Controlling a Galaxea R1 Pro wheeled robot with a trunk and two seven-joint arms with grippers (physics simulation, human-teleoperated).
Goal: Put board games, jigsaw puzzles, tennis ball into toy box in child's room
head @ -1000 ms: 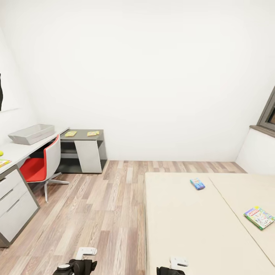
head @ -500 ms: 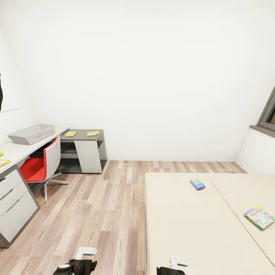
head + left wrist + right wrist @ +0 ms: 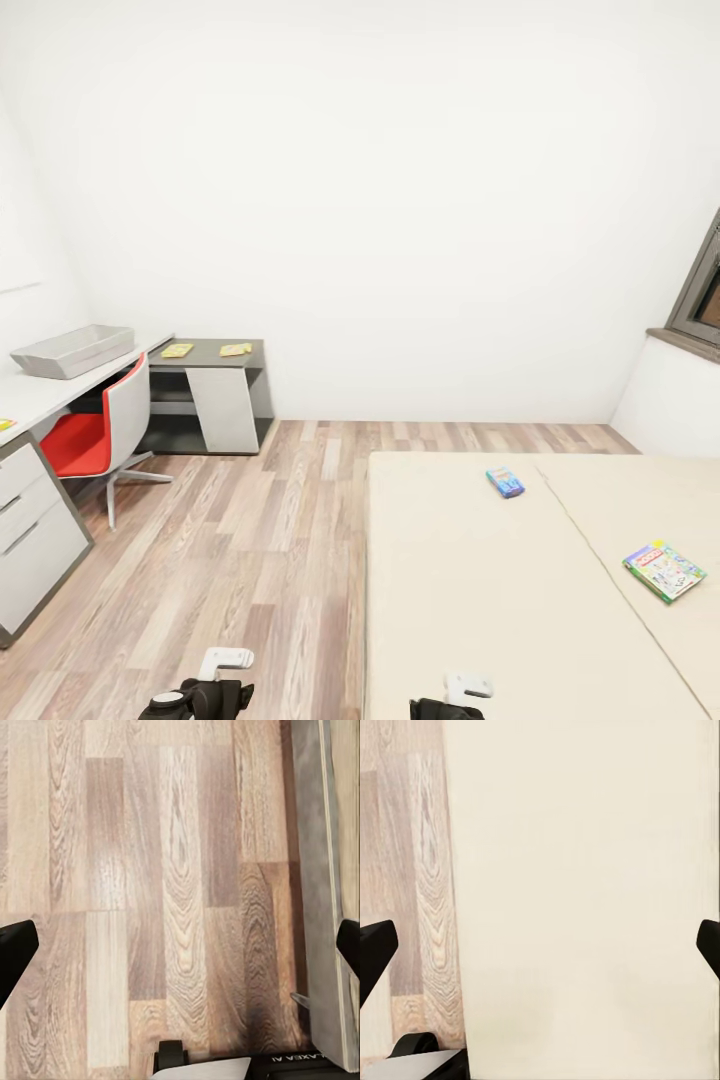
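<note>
White-walled kid's room: both board games, teal one (image 3: 505, 482) and white one (image 3: 664, 570), sit on the bed (image 3: 470, 600). Left gripper (image 3: 180, 952) and right gripper (image 3: 540, 945) are spread wide and empty, presumably for grabbing.

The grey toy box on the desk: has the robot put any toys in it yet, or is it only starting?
Only starting, it seems. The shallow light-grey toy box shows nothing above its rim. Two thin yellow jigsaw squares lie on the dark-grey desk corner. The small teal-blue game box and the white multicoloured-edged game box lie on the cream bed. Both the left gripper and the right gripper are open and empty. Everything remains.
</note>
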